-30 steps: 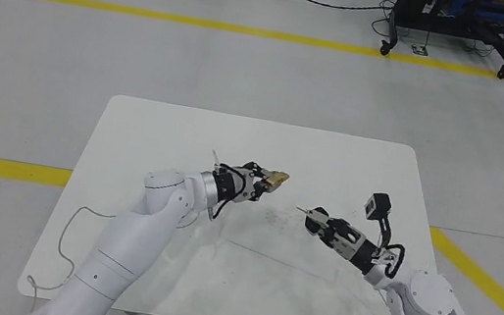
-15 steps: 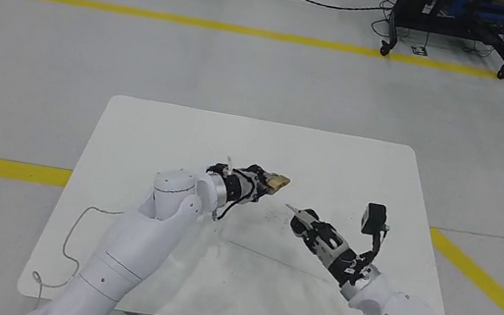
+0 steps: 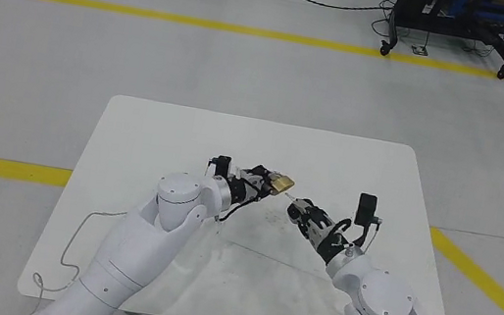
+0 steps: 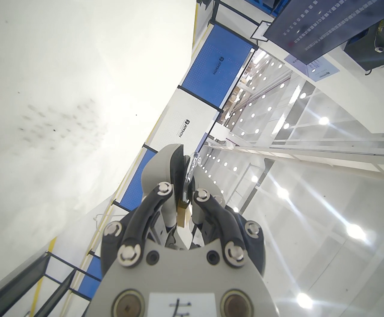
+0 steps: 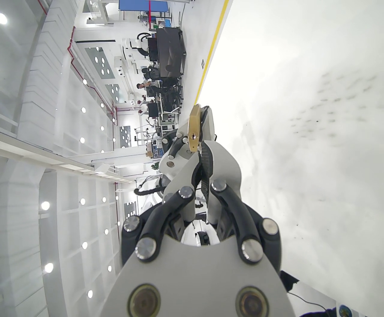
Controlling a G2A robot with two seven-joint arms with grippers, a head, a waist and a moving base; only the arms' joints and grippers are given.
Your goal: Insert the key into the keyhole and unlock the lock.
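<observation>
My left gripper (image 3: 266, 180) is clamped on the lock (image 3: 279, 180), near the middle of the counter (image 3: 155, 142) and, as far as I can judge, lifted off it; in the top view the brass body sticks out past that gripper toward 4 o'clock. My right gripper (image 3: 301, 207) sits just beside the lock on that 4 o'clock side, closed on the key (image 3: 294, 201), which points back toward 10 o'clock at the lock; the two are very near, but I cannot tell whether the key's tip touches the brass. In the right wrist view the lock (image 5: 194, 126) shows edge-on just beyond my right gripper (image 5: 200, 150), with what looks like the keyhole (image 5: 193, 137) facing me; so I judge the step in hand to be lining the key up with it. Several things could go wrong from here; if the tip meets the brass beside the slot, my push would skid it off or twist the key between my pads (image 5: 207, 162); nothing backs the lock except my left grip, so a hard push could swing it round or knock it down to the counter; a key rolled the wrong way would jam at the mouth; turning before it is fully in could bend it or pull it from my hold.
</observation>
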